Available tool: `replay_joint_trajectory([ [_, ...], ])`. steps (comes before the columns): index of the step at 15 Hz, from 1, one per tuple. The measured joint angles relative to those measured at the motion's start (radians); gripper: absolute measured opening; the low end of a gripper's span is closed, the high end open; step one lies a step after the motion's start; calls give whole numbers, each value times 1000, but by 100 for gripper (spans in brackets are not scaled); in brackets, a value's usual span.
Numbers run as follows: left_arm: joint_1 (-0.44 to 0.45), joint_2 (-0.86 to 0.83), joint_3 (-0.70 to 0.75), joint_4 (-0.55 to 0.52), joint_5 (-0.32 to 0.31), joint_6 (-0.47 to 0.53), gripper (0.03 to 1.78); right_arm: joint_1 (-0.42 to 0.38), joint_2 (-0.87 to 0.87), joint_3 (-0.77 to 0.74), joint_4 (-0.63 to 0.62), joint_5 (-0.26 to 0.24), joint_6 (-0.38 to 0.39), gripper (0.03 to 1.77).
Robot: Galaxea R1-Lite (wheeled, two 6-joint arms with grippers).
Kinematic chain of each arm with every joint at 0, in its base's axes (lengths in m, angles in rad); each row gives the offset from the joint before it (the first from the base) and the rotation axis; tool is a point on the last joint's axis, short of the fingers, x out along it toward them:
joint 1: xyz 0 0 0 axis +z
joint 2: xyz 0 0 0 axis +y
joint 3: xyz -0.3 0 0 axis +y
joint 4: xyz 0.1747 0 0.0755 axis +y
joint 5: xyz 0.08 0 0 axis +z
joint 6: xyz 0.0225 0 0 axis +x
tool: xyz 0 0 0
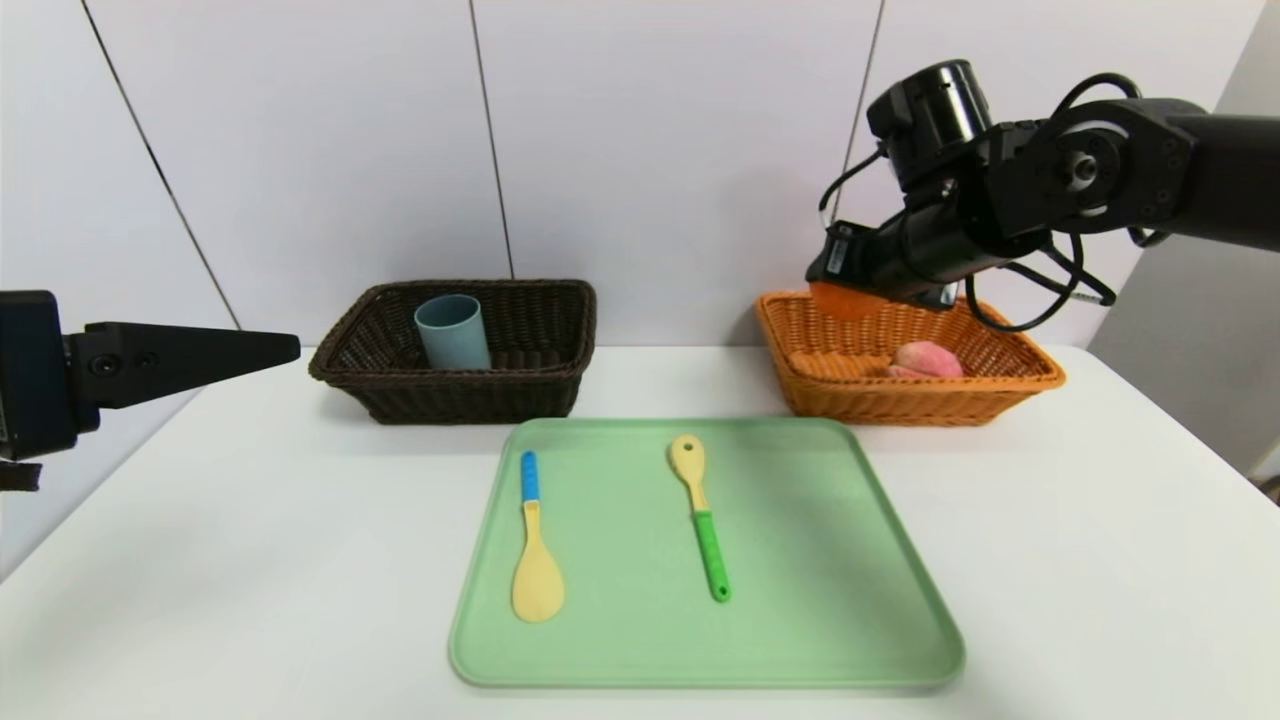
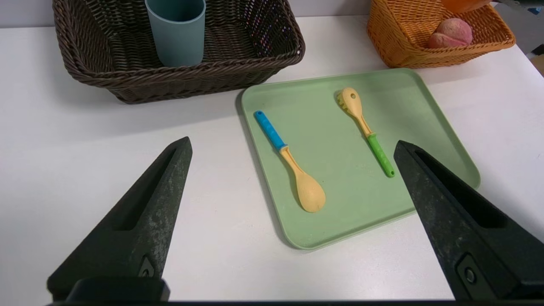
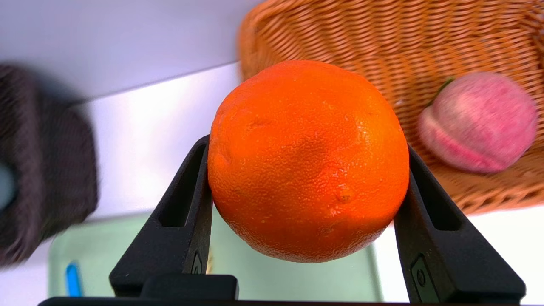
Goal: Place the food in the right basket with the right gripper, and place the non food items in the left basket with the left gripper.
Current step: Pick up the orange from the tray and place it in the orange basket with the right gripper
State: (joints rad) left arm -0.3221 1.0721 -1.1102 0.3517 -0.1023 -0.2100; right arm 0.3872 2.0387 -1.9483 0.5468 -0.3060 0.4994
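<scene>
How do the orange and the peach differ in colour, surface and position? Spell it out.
The orange is bright orange, while the peach is pink. The orange has a pitted skin; the peach looks fuzzy. The orange is gripped aloft by the right gripper, while the peach lies in the orange-tan basket. Both are rounded fruits.

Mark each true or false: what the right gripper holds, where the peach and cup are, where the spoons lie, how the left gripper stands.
The right gripper holds the orange. True.
The peach lies in the dark basket. False: it is in the tan basket.
The cup is in the dark basket. True.
Both spoons lie on the tray. True.
The left gripper is shut. False: it is open, off to the left.
</scene>
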Motion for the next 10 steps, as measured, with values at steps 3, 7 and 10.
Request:
replay_joint_trajectory([
  [3, 0, 9, 12, -4, 1, 0, 169, -47, 75, 0, -78, 1, 0, 115],
  [7, 0, 26, 12, -11, 1, 7, 169, -91, 170, 0, -133, 2, -5, 115],
  [10, 0, 40, 12, -12, 1, 10, 169, -109, 214, -1, -132, 6, -3, 115],
])
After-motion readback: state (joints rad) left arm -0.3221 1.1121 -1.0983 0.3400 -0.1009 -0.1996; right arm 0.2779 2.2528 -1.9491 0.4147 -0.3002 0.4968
